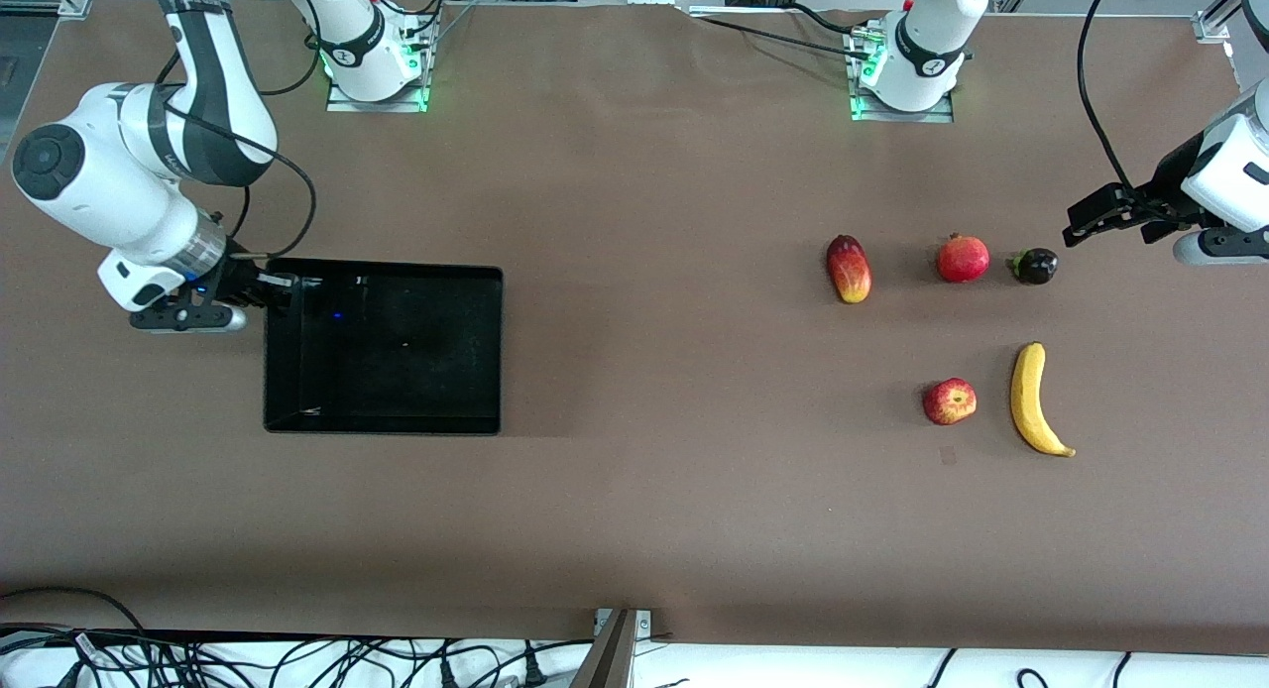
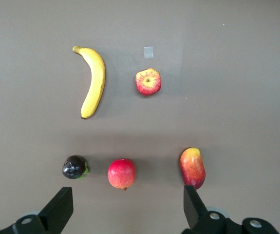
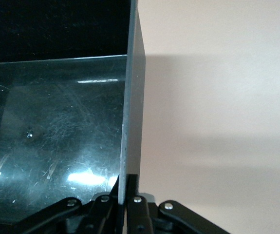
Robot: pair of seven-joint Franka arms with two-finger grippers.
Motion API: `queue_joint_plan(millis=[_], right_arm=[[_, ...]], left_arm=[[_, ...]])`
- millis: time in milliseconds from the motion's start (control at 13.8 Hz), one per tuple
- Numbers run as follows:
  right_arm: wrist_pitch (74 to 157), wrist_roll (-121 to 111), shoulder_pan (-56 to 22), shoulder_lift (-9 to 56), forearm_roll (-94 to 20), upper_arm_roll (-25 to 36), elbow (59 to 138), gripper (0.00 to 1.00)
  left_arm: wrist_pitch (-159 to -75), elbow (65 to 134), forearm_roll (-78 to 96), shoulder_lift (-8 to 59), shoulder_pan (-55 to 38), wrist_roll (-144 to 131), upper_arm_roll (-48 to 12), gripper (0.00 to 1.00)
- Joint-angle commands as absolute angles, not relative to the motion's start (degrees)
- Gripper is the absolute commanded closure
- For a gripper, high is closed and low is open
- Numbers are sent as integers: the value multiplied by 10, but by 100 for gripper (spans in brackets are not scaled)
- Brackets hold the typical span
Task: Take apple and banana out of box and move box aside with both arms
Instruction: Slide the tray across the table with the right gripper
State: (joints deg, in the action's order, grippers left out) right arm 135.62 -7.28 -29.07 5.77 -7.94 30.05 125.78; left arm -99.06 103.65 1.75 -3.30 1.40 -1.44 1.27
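Moving the box (image 1: pixel 382 347) aside: right end effector (image 3: pixel 126 195) clamps its wall; apple (image 1: pixel 950 401) and banana (image 1: pixel 1034 400) lie out. Left end effector (image 2: pixel 125 207) hangs wide over the fruit; next, release the wall.

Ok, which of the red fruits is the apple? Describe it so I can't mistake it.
Look toward the left arm's end of the brown table, at the fruit cluster. Beside the long curved yellow banana lies the small round red apple, nearer the front camera than the others. Only it has yellow streaks and a dimpled top.

Lighting: even, bright overhead. Shadows: soft, short beside the fruit on the counter (image 1: pixel 634 529). Glare: white streaks on the box (image 3: pixel 57 146) floor. Focus: sharp.
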Motion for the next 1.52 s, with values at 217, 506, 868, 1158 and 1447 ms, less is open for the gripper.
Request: queue_joint_plan(millis=[217,506,868,1158,1447], right_arm=[[1487,-118,-296,35,-86,337,1340,100],[1543,-131,-296,47,-86,337,1374,100],[1554,-159,-295,79,-85,337,1378,100],[1575,-196,-286,96,-86,337,1377,100],[1577,-199,-285,101,-86,337,1375,100]], left_arm=[[-996,1049,13,-46,21,-2,6,0],[-997,1047,13,-47,21,-3,6,0],[-983,1027,15,-47,20,-8,6,0],[-925,979,21,-47,20,-8,6,0],[-915,968,25,-47,21,-8,6,0]])
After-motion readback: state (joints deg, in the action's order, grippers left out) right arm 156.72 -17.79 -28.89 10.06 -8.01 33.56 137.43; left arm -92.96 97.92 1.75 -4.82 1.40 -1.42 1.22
